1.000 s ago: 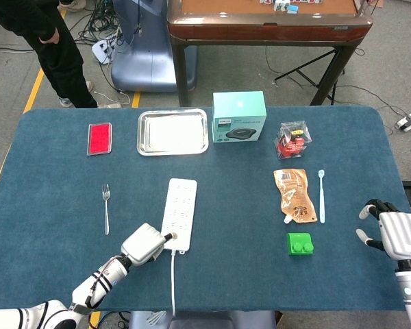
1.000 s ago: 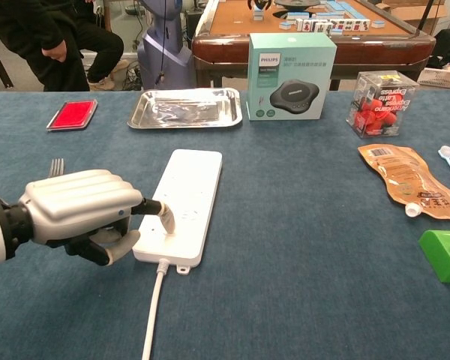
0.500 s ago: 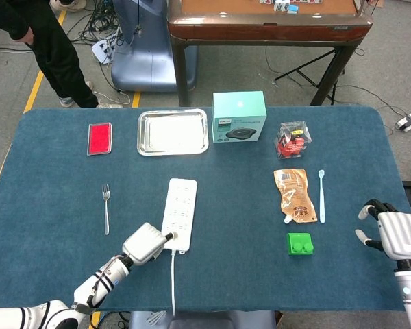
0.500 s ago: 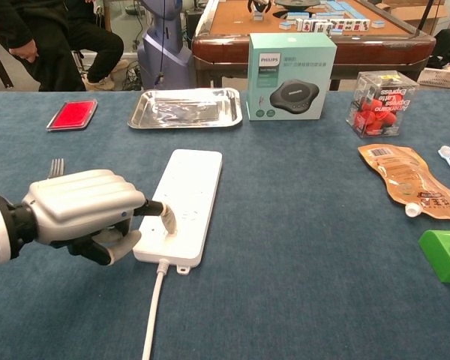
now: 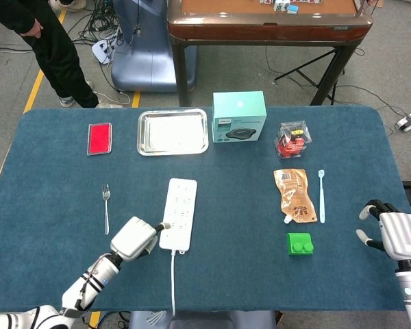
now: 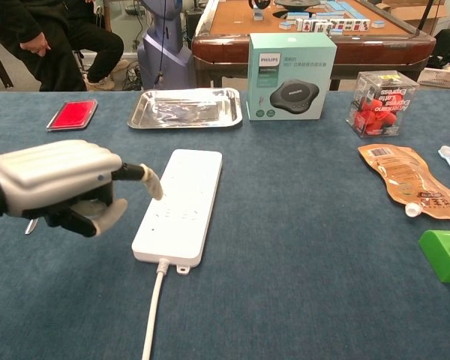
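Left hand (image 6: 56, 184), fingers curled with one extended and holding nothing, has lifted off the white power strip (image 6: 181, 204) toward nine o'clock, leaving the strip flat at the blue table's (image 5: 55, 205) centre, press apparently finished

A white power strip (image 5: 177, 213) with a white cord (image 5: 172, 281) lies on a deep blue surface (image 5: 48, 205). The left hand (image 5: 133, 238) is pale grey with black inner parts; the right hand (image 5: 394, 233) matches. Nearby sit a red pad (image 5: 99, 138), a shiny silver tray (image 5: 172, 131), a teal box (image 5: 239, 116) printed with a dark round device, a clear case (image 5: 292, 139) of red pieces, an orange-brown pouch (image 5: 295, 195), a pale toothbrush (image 5: 321, 195), a silver fork (image 5: 106, 207) and a bright green block (image 5: 300, 243).
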You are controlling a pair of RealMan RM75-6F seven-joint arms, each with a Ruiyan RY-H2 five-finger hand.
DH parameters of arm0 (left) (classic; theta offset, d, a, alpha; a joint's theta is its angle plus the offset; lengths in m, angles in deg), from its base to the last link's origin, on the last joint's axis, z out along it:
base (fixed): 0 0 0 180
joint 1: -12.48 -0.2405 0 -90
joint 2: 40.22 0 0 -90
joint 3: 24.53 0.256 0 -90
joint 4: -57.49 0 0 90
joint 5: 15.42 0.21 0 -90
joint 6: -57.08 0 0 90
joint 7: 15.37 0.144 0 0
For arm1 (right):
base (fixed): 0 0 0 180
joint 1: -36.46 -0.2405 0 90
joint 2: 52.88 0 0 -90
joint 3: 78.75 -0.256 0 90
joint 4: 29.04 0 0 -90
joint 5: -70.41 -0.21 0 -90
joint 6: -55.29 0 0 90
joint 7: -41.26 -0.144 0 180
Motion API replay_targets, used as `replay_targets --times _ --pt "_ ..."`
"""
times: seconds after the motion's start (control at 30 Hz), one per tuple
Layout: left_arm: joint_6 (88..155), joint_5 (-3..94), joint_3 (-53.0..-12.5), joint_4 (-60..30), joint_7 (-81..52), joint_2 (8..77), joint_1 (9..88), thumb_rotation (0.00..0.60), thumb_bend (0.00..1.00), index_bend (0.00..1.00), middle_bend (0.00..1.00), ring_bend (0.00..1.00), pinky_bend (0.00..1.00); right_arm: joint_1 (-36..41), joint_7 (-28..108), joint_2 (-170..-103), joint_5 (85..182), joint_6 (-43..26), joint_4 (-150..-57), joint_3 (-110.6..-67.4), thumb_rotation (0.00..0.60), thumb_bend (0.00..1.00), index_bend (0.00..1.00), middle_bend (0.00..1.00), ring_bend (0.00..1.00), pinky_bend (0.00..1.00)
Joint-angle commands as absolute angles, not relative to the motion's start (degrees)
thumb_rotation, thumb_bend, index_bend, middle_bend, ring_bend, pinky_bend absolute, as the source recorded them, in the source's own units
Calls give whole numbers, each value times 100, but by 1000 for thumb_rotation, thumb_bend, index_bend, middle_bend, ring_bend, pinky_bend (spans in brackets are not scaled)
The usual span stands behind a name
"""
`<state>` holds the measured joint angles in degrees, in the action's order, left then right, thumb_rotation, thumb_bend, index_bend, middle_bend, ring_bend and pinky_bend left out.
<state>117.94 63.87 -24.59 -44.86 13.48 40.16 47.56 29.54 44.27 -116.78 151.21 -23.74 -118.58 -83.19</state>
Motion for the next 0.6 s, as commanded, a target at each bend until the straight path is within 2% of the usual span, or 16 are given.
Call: replay_targets --times 0.03,0.13,0.37,0.6 --pt "12156 6450 -2474 -4663 1099 3688 4501 600 676 292 1000 919 1000 2953 4417 -11683 15130 -2379 -11849 -8318 600 183 482 354 361 634" --pt "12575 6532 -2481 -4729 805 3451 4241 600 677 280 971 835 1000 2952 4406 -11682 15139 -2392 -11851 -8326 600 183 482 354 361 634" --pt "13562 6291 -2560 -4809 488 3005 3531 600 676 270 740 660 941 2948 4421 -11652 15177 -2451 -11920 -8350 600 183 482 354 361 634" --pt "14326 5869 -2580 -4701 725 2695 2871 600 676 280 678 611 896 2956 4462 -11651 15153 -2459 -11978 -8354 600 183 482 354 361 634"
